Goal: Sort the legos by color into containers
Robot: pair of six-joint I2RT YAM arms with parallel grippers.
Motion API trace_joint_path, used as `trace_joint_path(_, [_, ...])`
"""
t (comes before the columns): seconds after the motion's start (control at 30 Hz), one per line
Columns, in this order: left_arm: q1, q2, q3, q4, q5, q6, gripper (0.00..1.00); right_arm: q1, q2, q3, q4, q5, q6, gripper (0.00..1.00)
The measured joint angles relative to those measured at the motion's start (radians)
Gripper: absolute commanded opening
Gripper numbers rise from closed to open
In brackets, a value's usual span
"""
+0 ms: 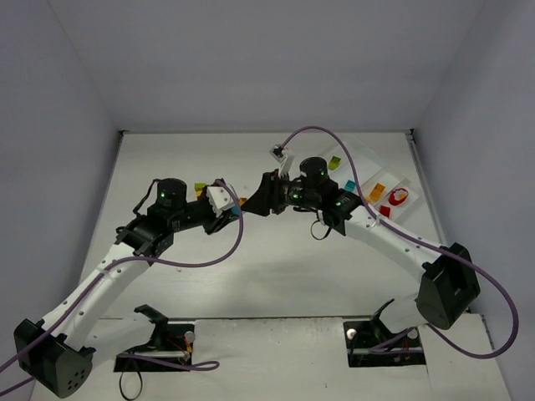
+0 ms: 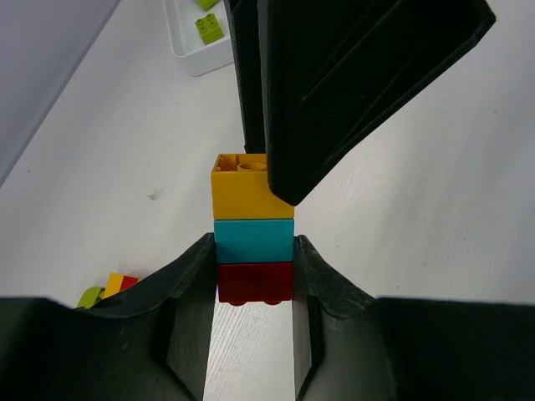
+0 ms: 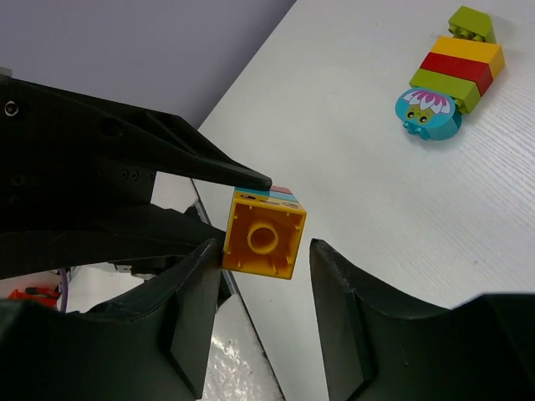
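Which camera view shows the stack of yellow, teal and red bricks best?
The left wrist view: the stack appears side-on, with all three colours clear. The right wrist view shows mainly the yellow brick and its hollow underside. The top external view barely shows the stack.

Bright even light, soft shadows, sharp

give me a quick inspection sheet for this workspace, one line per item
surface: white table, no spills seen
job's things: brick stack of yellow, teal and red held between the arms; white tray holds green, teal, orange and red pieces; second stack lies on the table
clutter: nothing seen
grippers: left gripper shut on the brick stack's lower bricks; right gripper open around the yellow brick
cables: purple cables loop off both arms
surroundings: grey walls on three sides
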Motion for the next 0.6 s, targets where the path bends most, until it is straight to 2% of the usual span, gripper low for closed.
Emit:
trace_joint_path(0.23, [0.0, 0.0, 0.0, 0.001, 0.001, 0.0, 0.08, -0.001, 0.015, 0.0, 0.019, -0.003, 0.015, 0.45])
trace_joint_path(0.4, [0.0, 0.004, -0.001, 0.004, -0.001, 0.0, 0.08, 0.0, 0.018, 0.0, 0.029, -0.011, 0.023, 0.25])
trace_joint_path(0.43, [0.0, 0.004, -0.001, 0.006, -0.002, 0.0, 0.08, 0.0, 0.018, 0.0, 0.029, -0.012, 0.028, 0.2])
trace_joint_path(0.47, [0.0, 0.005, -0.001, 0.006, -0.003, 0.0, 0.08, 0.0, 0.019, 0.0, 0.03, -0.013, 0.028, 0.09])
trace_joint_path(0.5, [0.0, 0.005, -0.001, 0.006, -0.003, 0.0, 0.08, 0.0, 0.019, 0.0, 0.03, -0.013, 0.028, 0.04])
trace_joint_path(0.53, [0.0, 0.005, -0.001, 0.006, -0.003, 0.001, 0.08, 0.0, 0.02, 0.0, 0.031, -0.014, 0.029, 0.01])
trace_joint_path(0.6, [0.0, 0.006, -0.001, 0.005, -0.004, 0.001, 0.07, 0.0, 0.021, 0.0, 0.031, -0.013, 0.028, 0.0])
